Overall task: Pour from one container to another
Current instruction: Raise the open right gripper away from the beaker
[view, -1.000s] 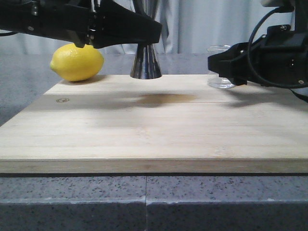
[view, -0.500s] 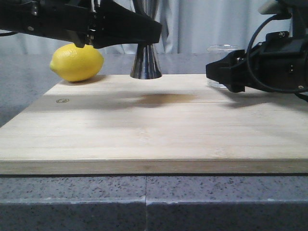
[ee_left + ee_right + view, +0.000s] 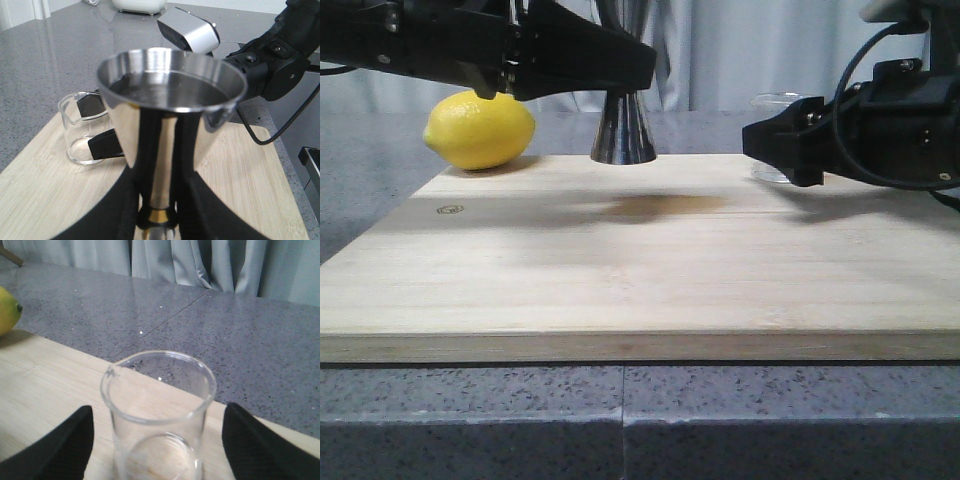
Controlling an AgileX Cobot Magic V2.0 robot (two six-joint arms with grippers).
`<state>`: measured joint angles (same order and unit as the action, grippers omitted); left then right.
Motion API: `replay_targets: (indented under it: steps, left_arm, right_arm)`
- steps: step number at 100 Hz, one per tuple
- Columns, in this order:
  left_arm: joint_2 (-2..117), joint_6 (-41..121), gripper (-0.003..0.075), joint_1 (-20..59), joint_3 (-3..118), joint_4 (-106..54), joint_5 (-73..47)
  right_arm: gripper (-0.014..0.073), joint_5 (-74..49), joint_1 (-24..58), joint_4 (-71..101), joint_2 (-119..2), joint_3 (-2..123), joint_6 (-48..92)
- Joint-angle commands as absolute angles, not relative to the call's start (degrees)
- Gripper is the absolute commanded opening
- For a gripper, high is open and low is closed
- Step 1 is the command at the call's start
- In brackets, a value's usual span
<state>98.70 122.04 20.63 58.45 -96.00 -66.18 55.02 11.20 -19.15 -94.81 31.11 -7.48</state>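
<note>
The steel jigger (image 3: 623,135) is held upright in the air above the wooden board (image 3: 620,270). My left gripper (image 3: 625,70) is shut on its narrow waist, and the fingers pinch it at the gold band (image 3: 157,216). The jigger's upper cup (image 3: 170,95) faces the left wrist camera. The clear glass beaker (image 3: 157,415) stands on the board at the far right and looks empty. My right gripper (image 3: 157,450) is open, with one finger (image 3: 65,445) on each side of the beaker and gaps between. In the front view the right gripper (image 3: 782,140) hides most of the beaker (image 3: 778,100).
A yellow lemon (image 3: 480,130) lies at the board's far left corner, next to the jigger. The board rests on a grey speckled stone counter (image 3: 620,420), and grey curtains hang behind. The right arm's black body and cable (image 3: 270,65) reach in from the right.
My right gripper has opened wider. The left gripper and the jigger have stayed still.
</note>
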Motion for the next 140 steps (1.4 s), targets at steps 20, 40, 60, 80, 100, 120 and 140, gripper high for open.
replay_targets:
  steps: [20,40,60,80,100,120,140]
  left_arm:
    - [95.68,121.67,0.0071,20.95,60.02,-100.19,-72.08]
    - [95.68,121.67,0.0071,20.95,60.02,-100.19,-72.08]
    - [95.68,121.67,0.0071,20.95,60.02,-100.19,-72.08]
    - [95.68,121.67,0.0071,20.95,60.02,-100.19,-71.99]
    - [95.68,121.67,0.0071,20.95,60.02,-100.19,-71.99]
    - [95.68,121.67,0.0071,20.95,60.02,-100.19,-71.99]
    - [95.68,121.67,0.0072,20.69,60.02,-100.19,-71.67]
  right_arm:
    - [0.0519,58.82,11.01,-18.64,-90.4,32.04,-7.07]
    - [0.0548,56.4,11.01,-18.64,-89.45,31.99,-7.07]
    - [0.0548,55.46,11.01,-18.75,-87.78,30.4,-7.63]
    - [0.0548,55.56,11.01,-18.75,-84.33,26.76,-7.63]
    - [0.0548,53.24,11.01,-18.75,-79.84,23.94,-8.07]
    - [0.0548,51.37,11.01,-18.75,-72.06,20.8,-9.17]
    - [0.0548,45.93,11.01,-18.75,-62.17,19.51,-9.68]
